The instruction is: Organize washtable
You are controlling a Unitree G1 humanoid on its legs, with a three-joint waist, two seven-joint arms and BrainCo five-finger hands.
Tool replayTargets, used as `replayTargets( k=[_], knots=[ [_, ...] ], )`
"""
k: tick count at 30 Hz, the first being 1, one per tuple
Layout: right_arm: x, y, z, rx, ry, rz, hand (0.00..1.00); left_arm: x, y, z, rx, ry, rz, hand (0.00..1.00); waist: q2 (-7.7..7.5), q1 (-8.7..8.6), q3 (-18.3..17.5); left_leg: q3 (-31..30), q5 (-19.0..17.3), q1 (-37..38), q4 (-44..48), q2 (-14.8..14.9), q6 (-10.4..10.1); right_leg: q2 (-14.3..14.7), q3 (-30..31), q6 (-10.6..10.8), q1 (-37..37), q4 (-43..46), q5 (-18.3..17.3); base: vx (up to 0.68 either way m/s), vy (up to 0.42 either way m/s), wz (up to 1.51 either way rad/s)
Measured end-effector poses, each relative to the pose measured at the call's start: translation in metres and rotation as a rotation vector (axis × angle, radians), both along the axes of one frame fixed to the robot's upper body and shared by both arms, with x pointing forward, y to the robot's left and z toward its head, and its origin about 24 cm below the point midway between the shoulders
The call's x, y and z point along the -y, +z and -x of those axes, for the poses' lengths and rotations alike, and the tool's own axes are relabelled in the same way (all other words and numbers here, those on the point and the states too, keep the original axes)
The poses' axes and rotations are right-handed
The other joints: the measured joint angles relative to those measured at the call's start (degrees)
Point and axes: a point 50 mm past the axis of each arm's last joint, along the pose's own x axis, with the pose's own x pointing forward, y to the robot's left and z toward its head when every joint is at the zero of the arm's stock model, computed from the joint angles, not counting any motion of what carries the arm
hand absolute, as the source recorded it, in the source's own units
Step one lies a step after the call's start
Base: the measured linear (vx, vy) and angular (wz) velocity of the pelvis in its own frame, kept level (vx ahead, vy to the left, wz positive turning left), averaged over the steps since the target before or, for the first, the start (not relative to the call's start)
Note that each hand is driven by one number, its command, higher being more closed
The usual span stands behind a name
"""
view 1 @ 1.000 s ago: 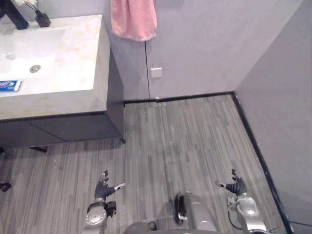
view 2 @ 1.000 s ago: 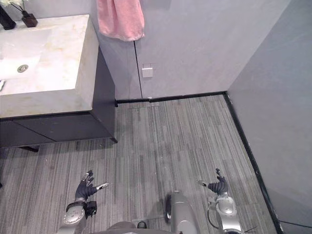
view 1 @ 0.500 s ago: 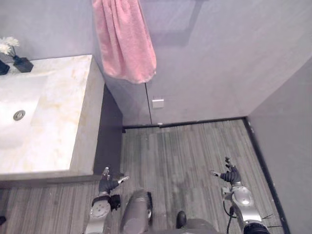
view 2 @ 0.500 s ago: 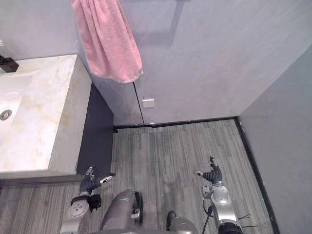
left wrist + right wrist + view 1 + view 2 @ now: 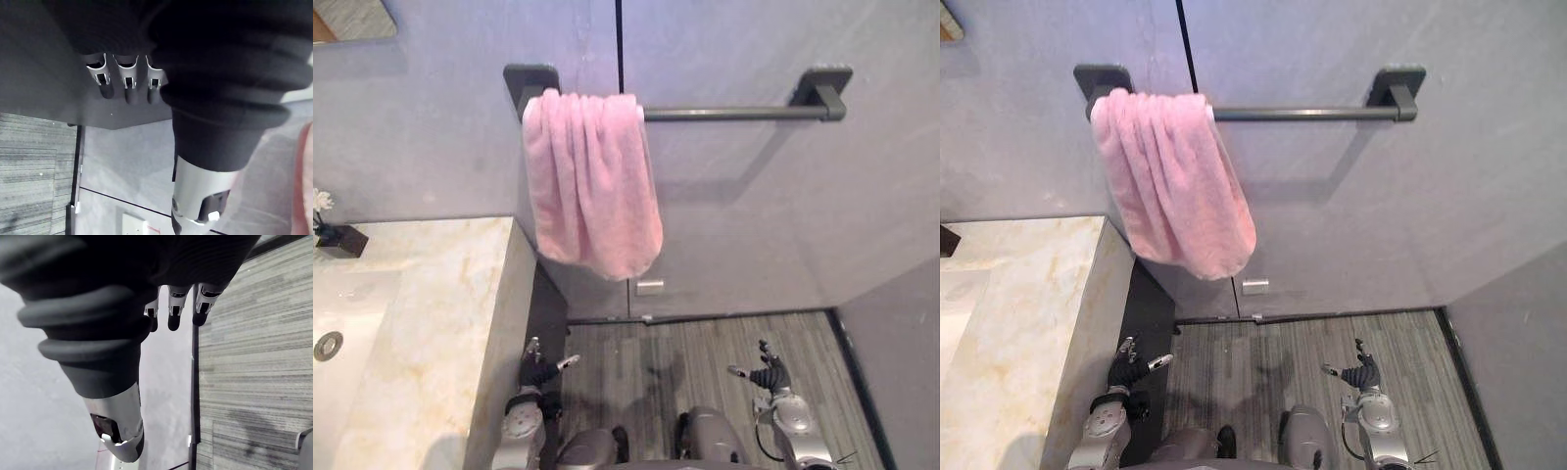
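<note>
Grey wall (image 5: 754, 225) carries a rail (image 5: 734, 114) with a pink towel (image 5: 592, 186) draped. Marble tabletop (image 5: 450, 294), lower left, is cut off, basin (image 5: 352, 323) partly seen. Left hand (image 5: 536, 374) and right hand (image 5: 770, 376) hang above the floor (image 5: 646, 348), fingers relaxed, holding nothing.

No legible txt or labels anywhere.

A pink towel (image 5: 592, 186) hangs bunched at the left end of a dark rail (image 5: 734, 114) fixed to the grey wall by 2 brackets, its lower edge above a small white wall plate (image 5: 649, 287). At lower left lies the marble washtable (image 5: 440, 313), with a drain (image 5: 327, 345) in its basin and a small dark vase (image 5: 339, 240) at the back. The left hand (image 5: 536, 370) hangs just beside the washtable's end and the right hand (image 5: 768, 374) above the striped floor (image 5: 646, 343), both with fingers spread.
</note>
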Motion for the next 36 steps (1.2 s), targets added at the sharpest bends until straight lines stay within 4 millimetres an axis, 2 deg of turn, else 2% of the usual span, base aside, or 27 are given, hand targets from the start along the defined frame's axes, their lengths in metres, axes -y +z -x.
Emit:
replayTargets(
  k=[1, 2, 5, 6, 7, 9, 11, 12, 13, 16, 20, 26, 32, 36],
  knots=[
    [0.001, -0.003, 0.006, -0.017, -0.007, 0.000, 0.00, -0.001, -0.002, 0.002, -0.012, 0.002, 0.000, 0.00, -0.30, 0.07, -0.3, -0.7, -1.7, 0.6, 0.7, -0.1, -2.1, 0.1, 0.4, -1.0, 0.0, -0.1, 4.7, 0.37, -0.137, 0.52],
    [0.004, -0.004, 0.009, -0.029, -0.011, 0.006, 0.00, 0.002, -0.005, 0.005, -0.029, 0.007, 0.011, 0.00, 0.99, 0.10, -0.9, -1.8, -2.6, 0.8, 1.3, 1.3, -2.6, 1.0, -1.1, -1.4, 0.2, 0.5, 4.3, 0.37, -0.162, 0.29],
    [-0.001, -0.002, 0.009, -0.011, -0.009, -0.006, 0.00, 0.007, -0.008, 0.011, -0.040, 0.018, 0.031, 0.00, 1.80, 0.12, -1.5, -1.2, -2.4, -3.9, 13.2, 4.4, -3.9, 2.5, -2.9, -3.0, 4.2, -3.1, 2.3, 0.32, -0.193, 0.28],
    [-0.003, -0.003, 0.011, -0.010, -0.009, -0.009, 0.00, 0.012, -0.007, 0.009, -0.025, 0.021, 0.047, 0.00, 1.87, 0.54, -1.4, 0.0, -2.1, -7.9, 21.9, 6.1, -6.2, 3.0, -3.4, -3.5, 6.9, -4.9, 2.1, 0.28, -0.137, 0.17],
    [-0.003, -0.003, 0.012, -0.010, -0.015, -0.014, 0.00, 0.014, -0.007, 0.011, -0.028, 0.024, 0.056, 0.00, 1.92, 0.78, -1.5, 0.8, -3.0, -8.9, 23.9, 7.5, -6.0, 3.3, -3.7, -3.9, 9.3, -6.3, 2.2, 0.28, -0.106, 0.05],
    [-0.002, -0.001, 0.009, 0.005, -0.022, -0.015, 0.00, 0.017, -0.009, 0.014, -0.035, 0.025, 0.065, 0.00, 1.97, 0.81, -1.4, 1.5, -3.7, -9.7, 20.3, 8.8, -6.0, 3.1, -3.6, -3.9, 12.0, -8.3, 2.2, 0.25, -0.031, -0.07],
    [0.000, 0.000, 0.006, 0.014, -0.035, -0.011, 0.00, 0.017, -0.007, 0.012, -0.025, 0.023, 0.064, 0.00, 2.30, 0.54, -1.6, 1.2, -2.9, -9.9, 10.1, 9.0, -6.8, 2.5, -3.5, -3.8, 12.9, -9.1, 2.2, 0.19, 0.081, -0.08],
    [0.003, 0.001, 0.007, 0.013, -0.048, -0.003, 0.00, 0.018, -0.006, 0.010, -0.019, 0.021, 0.067, 0.00, 3.61, 0.31, -2.2, 0.4, 2.8, -9.6, 2.1, 9.2, -7.4, 2.8, -3.6, -3.3, 12.8, -9.5, 2.3, 0.16, 0.149, -0.09],
    [0.003, -0.003, 0.010, -0.005, -0.058, -0.004, 0.00, 0.017, -0.005, 0.008, -0.011, 0.020, 0.061, 0.00, 3.54, 0.48, -2.4, 0.2, 5.2, -9.1, 0.1, 8.9, -7.2, 2.9, -2.9, -1.8, 13.3, -10.4, 2.1, 0.15, 0.143, -0.08],
    [0.002, -0.008, 0.020, -0.037, -0.068, -0.009, 0.00, 0.014, 0.002, 0.003, 0.021, 0.015, 0.047, 0.00, 2.80, 0.40, -2.8, 0.3, 7.0, -6.6, -4.9, 5.9, -5.7, 0.2, -2.7, -0.4, 14.4, -12.4, 2.5, 0.10, 0.137, 0.09],
    [-0.001, -0.011, 0.023, -0.047, -0.070, -0.019, 0.00, 0.015, 0.007, 0.002, 0.050, 0.006, 0.045, 0.00, 2.64, 0.26, -2.9, 0.2, 9.0, -4.2, -9.5, 4.0, -4.7, -1.4, -3.0, 0.7, 15.8, -14.4, 3.2, 0.04, 0.073, 0.06],
    [-0.006, -0.014, 0.027, -0.062, -0.071, -0.034, 0.00, 0.014, 0.025, 0.002, 0.133, 0.011, 0.035, 0.00, 1.67, 0.30, -3.4, -0.6, 10.8, -2.4, -12.5, 3.6, -4.8, -1.5, -4.0, 0.7, 16.9, -15.0, 3.2, -0.02, -0.006, 0.09],
    [-0.009, -0.017, 0.035, -0.082, -0.065, -0.038, 0.00, 0.015, 0.048, 0.008, 0.243, 0.003, 0.036, 0.00, 1.22, 0.55, -4.0, -1.5, 12.9, 0.0, -15.6, 3.4, -5.0, -1.4, -4.5, 0.8, 17.9, -15.0, 3.3, -0.07, -0.011, 0.06],
    [-0.011, -0.018, 0.036, -0.087, -0.051, -0.037, 0.00, 0.019, 0.075, -0.001, 0.378, -0.018, 0.037, 0.00, 1.14, 0.47, -4.2, -2.6, 13.6, 0.3, -16.4, 3.3, -4.8, -1.6, -5.3, 0.9, 18.1, -15.0, 3.4, -0.07, -0.010, 0.10]
  ],
)
